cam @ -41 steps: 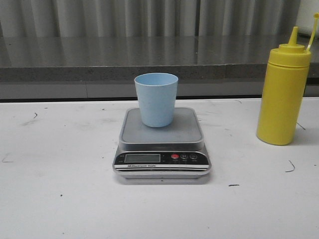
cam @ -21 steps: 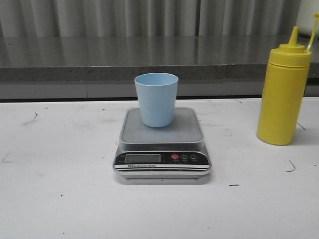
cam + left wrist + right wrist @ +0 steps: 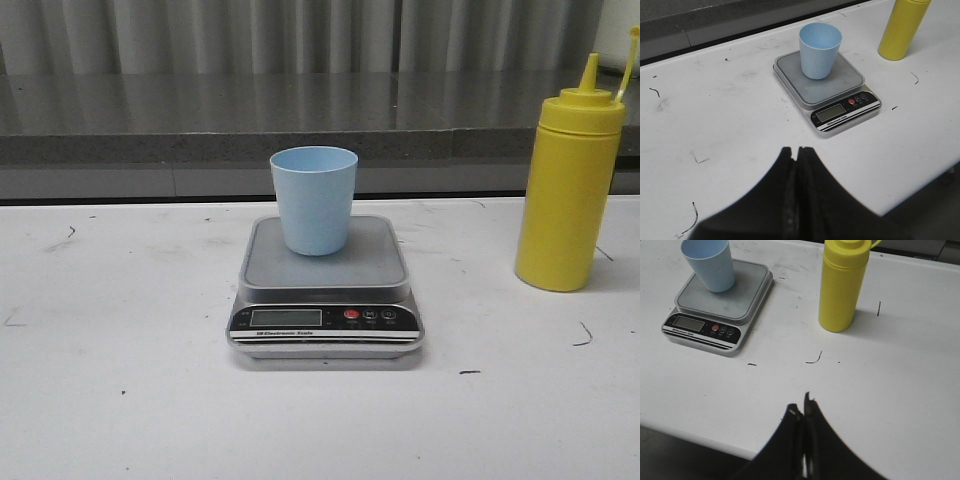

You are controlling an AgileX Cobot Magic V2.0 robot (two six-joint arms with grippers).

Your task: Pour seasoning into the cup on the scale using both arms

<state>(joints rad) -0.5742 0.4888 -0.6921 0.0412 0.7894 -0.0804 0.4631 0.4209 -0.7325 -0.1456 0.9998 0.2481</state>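
Cup on the scale, bottle off to the right, both claws closed and empty.

A tapered, smooth pale blue plastic cup (image 3: 313,200) stands upright on the brushed-steel platform of the flat scale (image 3: 325,290), toward its back edge. The tall yellow squeeze bottle (image 3: 567,190), cone-nozzled with a thin cap tether, stands well apart on the scuffed white tabletop (image 3: 120,400). The left claw (image 3: 796,152) and right claw (image 3: 803,409) hang near the tabletop's front edge, black fingers pressed together, gripping nothing.
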